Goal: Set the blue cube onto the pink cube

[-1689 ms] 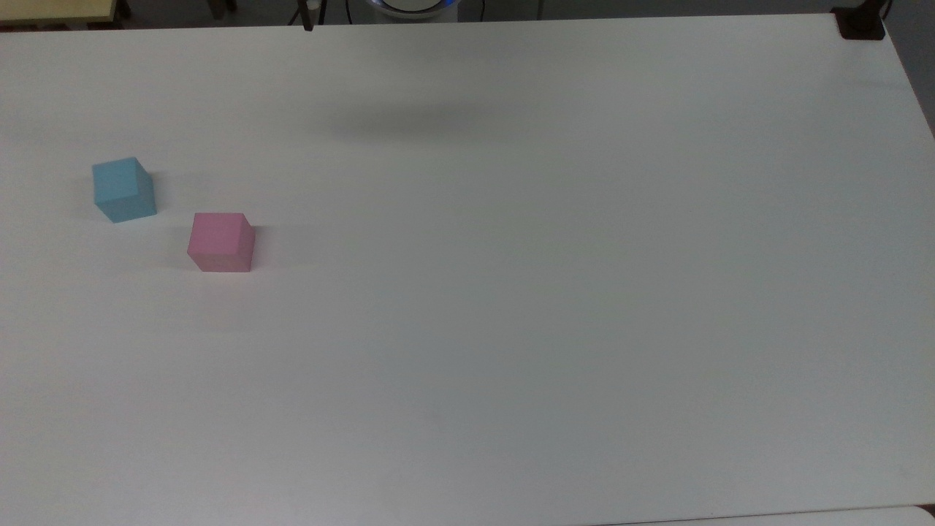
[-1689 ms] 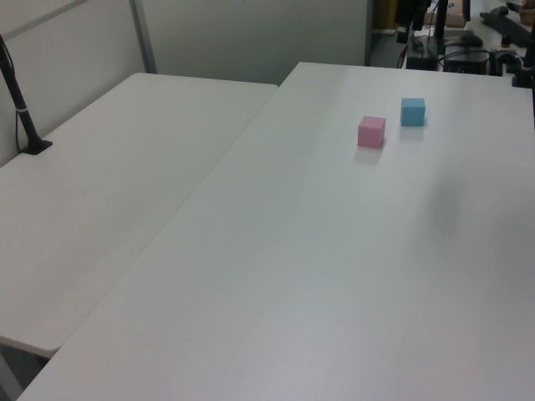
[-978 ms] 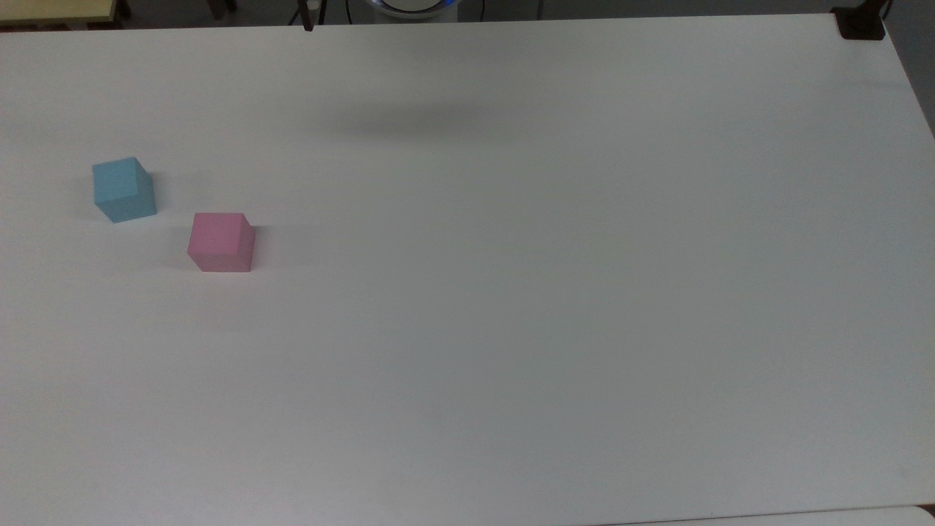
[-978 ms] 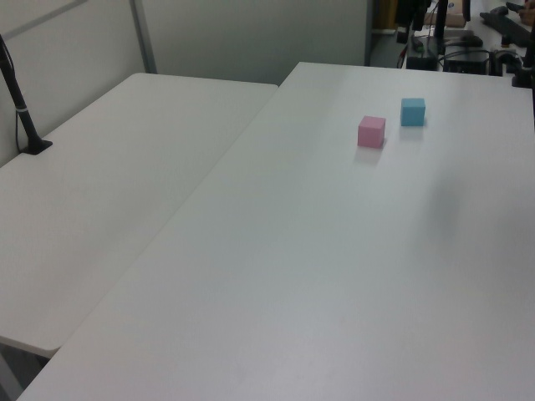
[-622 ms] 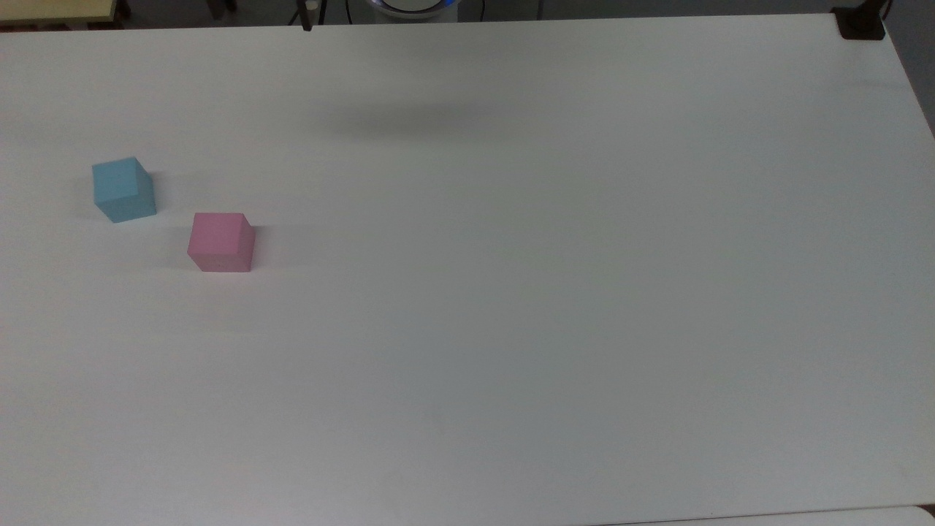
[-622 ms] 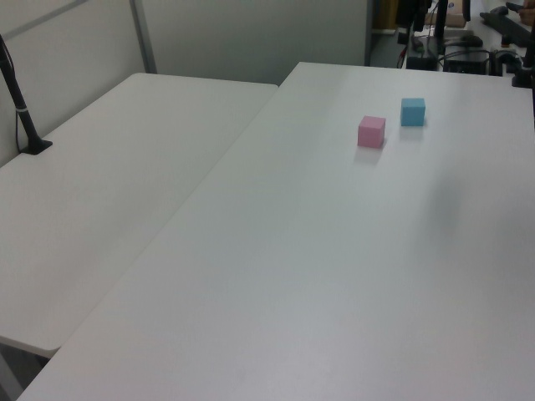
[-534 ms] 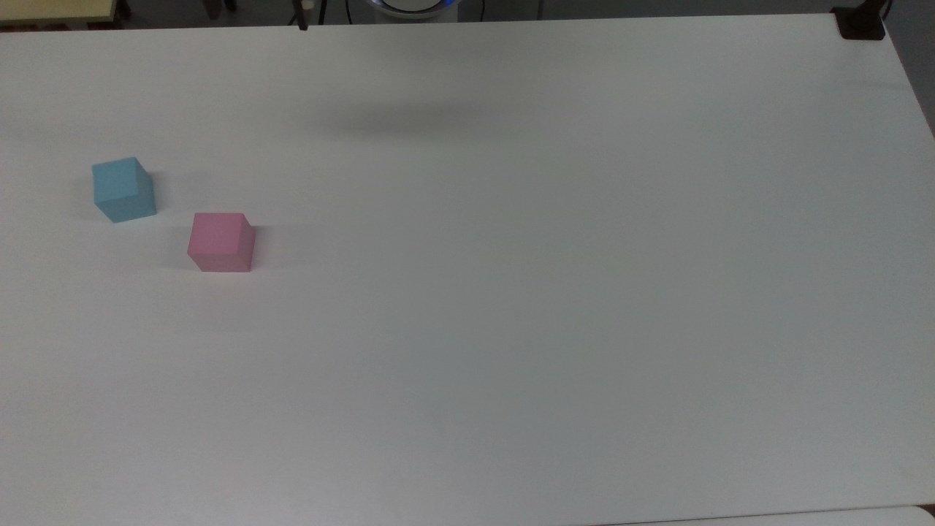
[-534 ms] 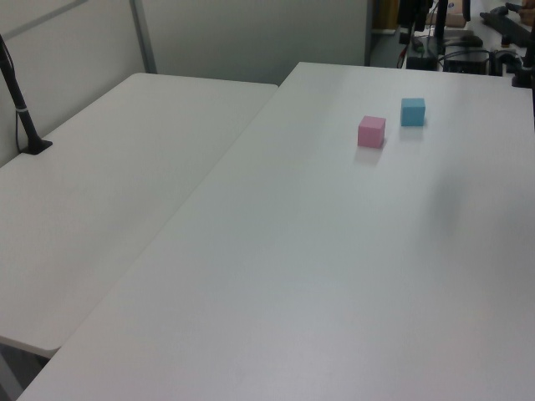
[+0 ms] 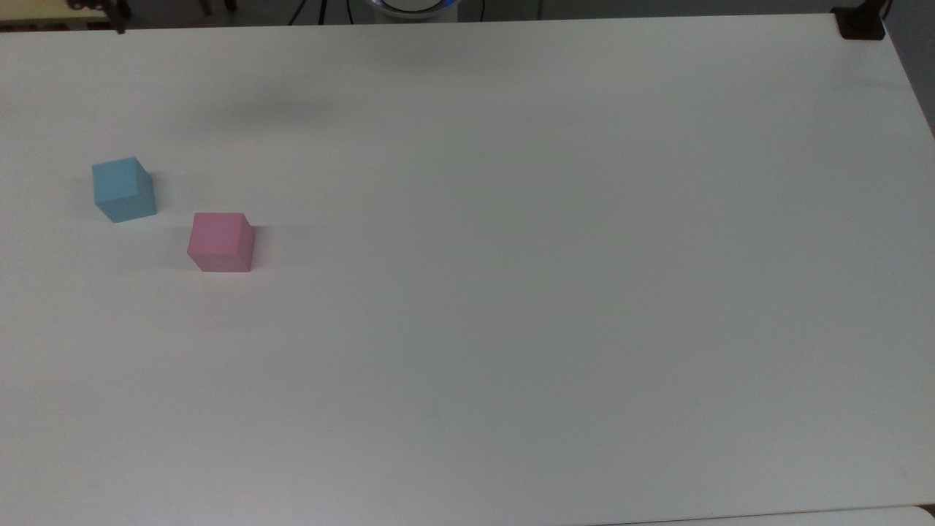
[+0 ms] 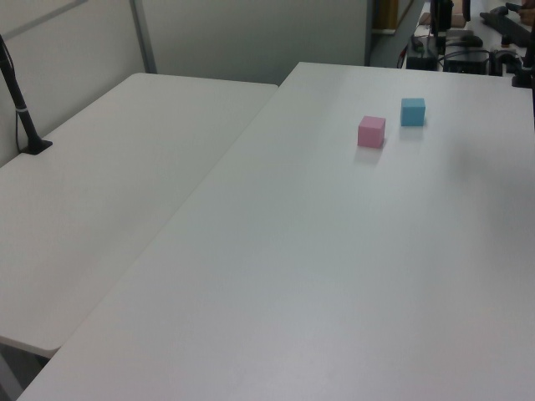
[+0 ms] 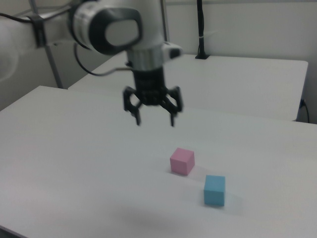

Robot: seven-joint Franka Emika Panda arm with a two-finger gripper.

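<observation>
The blue cube [image 9: 123,188] [image 10: 412,111] [image 11: 214,190] rests on the white table [image 9: 511,292], close to the pink cube [image 9: 220,242] [image 10: 371,131] [image 11: 182,161]; the two are apart and nothing lies on either. In the right view my gripper [image 11: 155,121] hangs in the air, open, fingers pointing down, nothing between them. It is up and to the right view's left of the pink cube, touching neither cube.
A second white table [image 10: 109,184] adjoins this one in the left view, with a black post [image 10: 23,117] clamped at its far side. A black clamp [image 9: 860,24] sits on the table's far right corner in the top view. The robot base [image 9: 413,6] stands at the far edge.
The arm's shadow on the table has slid toward the top view's left, toward the cubes' side. Both cubes stayed where they were.
</observation>
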